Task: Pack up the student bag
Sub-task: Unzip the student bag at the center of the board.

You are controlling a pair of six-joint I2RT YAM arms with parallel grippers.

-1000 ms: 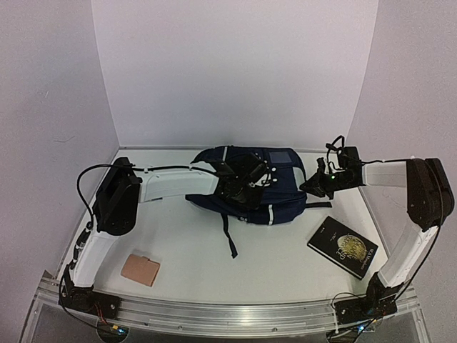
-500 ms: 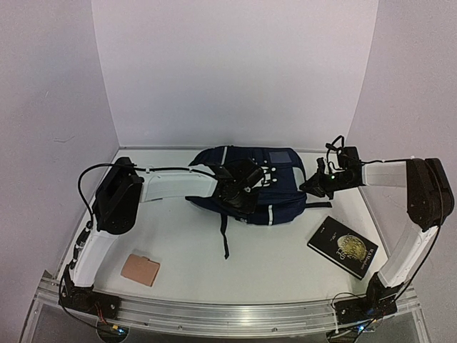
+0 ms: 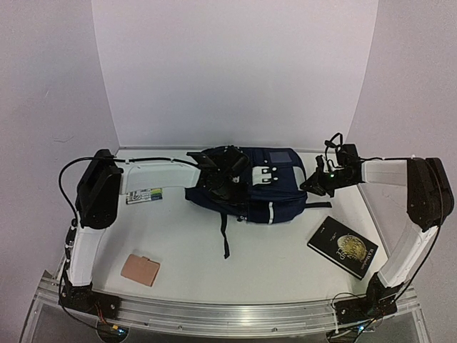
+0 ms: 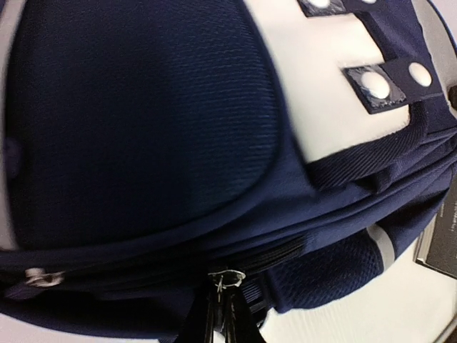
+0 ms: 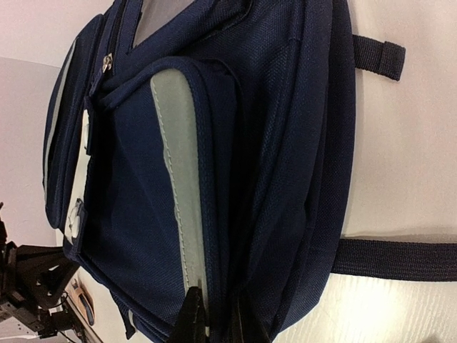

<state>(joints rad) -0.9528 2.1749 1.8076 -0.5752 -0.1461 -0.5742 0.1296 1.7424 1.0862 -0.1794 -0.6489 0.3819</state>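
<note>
student bag (image 3: 275, 187) lying toward 12 o'clock on the counter (image 3: 271, 275); seen whole only from above, with a black book (image 3: 343, 246) at 4 o'clock. only at left wrist: left tool (image 4: 220, 319) pinched shut on the zip pull (image 4: 227, 277). only at right wrist: right tool (image 5: 214, 323) clamped on the bag's 3 o'clock edge.

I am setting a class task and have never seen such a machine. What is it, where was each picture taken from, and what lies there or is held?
Two robot arms are bolted at the near edge of a table, each ending in a two-finger gripper. The wide picture comes from a fixed camera above and behind them; the close-ups come from wrist cameras. On it lie the student bag, a black book, a tan flat piece and a small labelled item. The left gripper seems shut on the bag's zipper pull; the right gripper pinches the bag's side.
</note>
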